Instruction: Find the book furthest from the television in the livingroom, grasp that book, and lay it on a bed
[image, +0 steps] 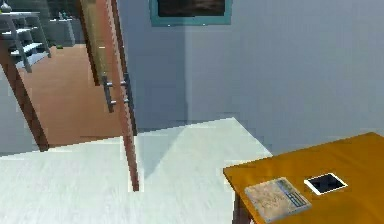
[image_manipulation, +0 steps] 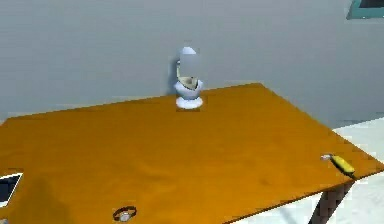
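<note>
A flat beige book (image: 276, 195) with a grey spine lies on the corner of an orange wooden table (image: 355, 160) at the forward view's lower right. Beside it lies a small white-framed flat device (image: 326, 184) with a dark screen. The same table top (image_manipulation: 170, 150) spreads across the arm side view, and that device's corner (image_manipulation: 8, 186) shows at its left edge.
An open brown door (image: 115, 80) leads to an orange-floored room with grey shelves (image: 25, 40). A framed picture (image: 192, 10) hangs on the blue wall. On the table stand a white bust-like ornament (image_manipulation: 188, 78), a yellow key fob and a small wristwatch (image_manipulation: 124, 213).
</note>
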